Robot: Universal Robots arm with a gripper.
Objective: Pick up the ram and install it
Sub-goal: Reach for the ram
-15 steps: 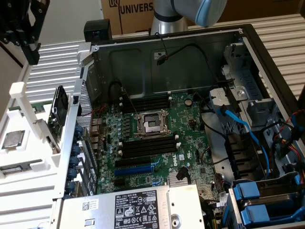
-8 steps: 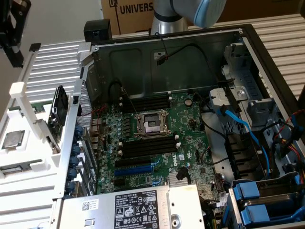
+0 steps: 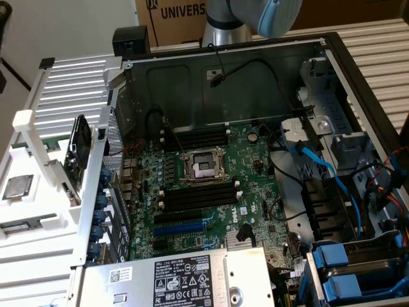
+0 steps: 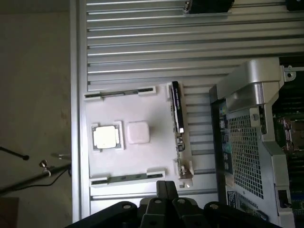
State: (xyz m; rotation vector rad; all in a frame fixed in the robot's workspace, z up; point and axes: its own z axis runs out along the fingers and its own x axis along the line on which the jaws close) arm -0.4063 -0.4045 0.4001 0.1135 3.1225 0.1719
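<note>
As my gripper [image 4: 166, 202] hovers above the white fixture [image 4: 147, 159], the ram [image 4: 177, 111] stands on edge, one end toward the computer case [image 4: 247, 142]. I cannot tell whether my gripper is open.

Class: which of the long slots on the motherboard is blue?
The expansion slot, lying between the lower memory slots and the labelled metal box; the other long slots are black.
</note>
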